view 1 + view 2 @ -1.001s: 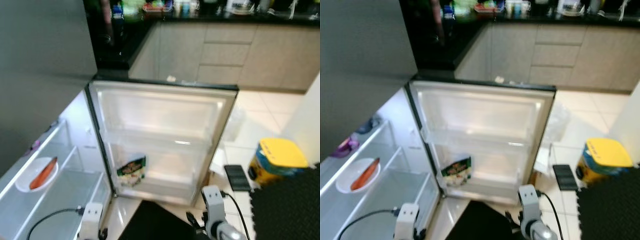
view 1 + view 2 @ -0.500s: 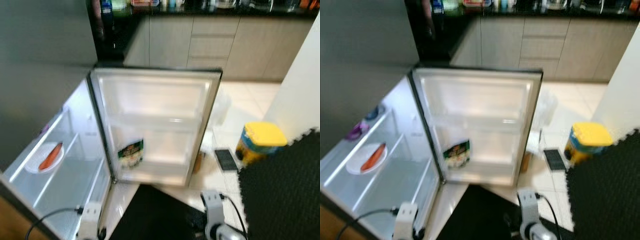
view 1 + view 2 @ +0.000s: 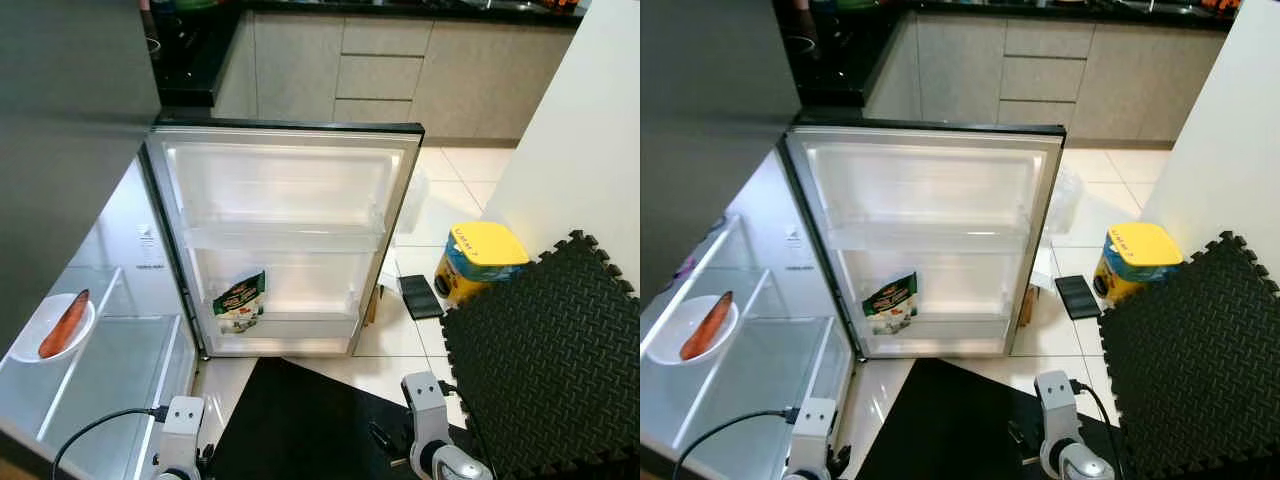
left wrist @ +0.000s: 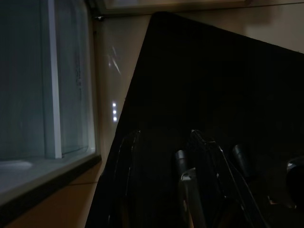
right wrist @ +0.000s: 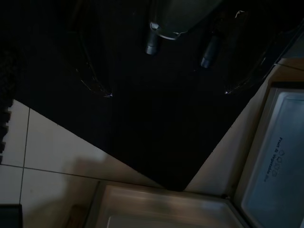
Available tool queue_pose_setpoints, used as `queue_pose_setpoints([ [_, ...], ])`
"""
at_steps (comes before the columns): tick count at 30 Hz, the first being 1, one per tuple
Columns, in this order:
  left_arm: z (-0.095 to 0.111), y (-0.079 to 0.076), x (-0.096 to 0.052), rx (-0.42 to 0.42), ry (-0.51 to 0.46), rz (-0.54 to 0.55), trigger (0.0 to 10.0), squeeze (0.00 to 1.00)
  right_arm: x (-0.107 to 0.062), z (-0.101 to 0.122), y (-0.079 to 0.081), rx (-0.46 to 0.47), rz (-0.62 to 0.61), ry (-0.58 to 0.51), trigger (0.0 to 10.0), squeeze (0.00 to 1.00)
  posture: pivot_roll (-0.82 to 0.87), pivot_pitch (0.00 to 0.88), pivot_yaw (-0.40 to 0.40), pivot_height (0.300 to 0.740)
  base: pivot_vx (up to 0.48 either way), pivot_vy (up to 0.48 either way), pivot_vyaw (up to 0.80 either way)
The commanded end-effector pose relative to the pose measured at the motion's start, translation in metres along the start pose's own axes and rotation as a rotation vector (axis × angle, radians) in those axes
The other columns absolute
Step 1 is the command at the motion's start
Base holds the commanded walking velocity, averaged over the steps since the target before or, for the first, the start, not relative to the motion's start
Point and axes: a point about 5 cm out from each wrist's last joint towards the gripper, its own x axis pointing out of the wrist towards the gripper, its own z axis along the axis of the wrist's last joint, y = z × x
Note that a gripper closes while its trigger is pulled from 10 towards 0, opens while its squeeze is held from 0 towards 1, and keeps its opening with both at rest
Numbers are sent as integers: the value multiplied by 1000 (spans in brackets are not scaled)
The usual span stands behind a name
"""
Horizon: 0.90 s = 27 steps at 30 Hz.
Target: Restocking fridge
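The fridge stands open on my left, and its white door (image 3: pixel 285 180) swings out in front of me. A green and white packet (image 3: pixel 240 300) leans in the lower door shelf; the upper door shelf is bare. Inside, on a glass shelf, a white plate (image 3: pixel 22 352) carries a long orange item (image 3: pixel 62 323). Both arms hang low at the bottom edge, the left arm (image 3: pixel 182 425) and the right arm (image 3: pixel 425 400). My left gripper (image 4: pixel 164 137) and right gripper (image 5: pixel 166 90) are dim over a black floor mat, each open and holding nothing.
A yellow-lidded tub (image 3: pixel 480 262) and a flat black object (image 3: pixel 415 297) sit on the tiles right of the door. Black foam tiles (image 3: pixel 540 350) cover the floor at right, below a white wall (image 3: pixel 580 130). A black mat (image 3: pixel 300 420) lies underfoot. Kitchen cabinets (image 3: pixel 400 70) run along the back.
The whole picture has shifted and sharpened, so the camera moved: more foam tiles and white wall show at right. The fridge's contents have not visibly moved, but both arms have.
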Motion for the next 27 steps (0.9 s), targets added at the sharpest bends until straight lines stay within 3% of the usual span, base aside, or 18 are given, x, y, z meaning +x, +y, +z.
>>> queue_pose_setpoints([
  [1,-2,-4,0,10,12,-6,10000,0,1,4,-1,-2,1,-19,10000,0,-88,14,-38,738,0,-412,0],
  [17,-7,2,-3,0,25,8,10000,0,1,6,-2,-5,-3,-20,10000,0,-91,14,-43,738,0,-412,0],
  [27,-9,5,-4,-18,0,35,10000,0,1,6,-3,-13,-3,-16,10000,0,-86,21,-50,738,0,0,0],
])
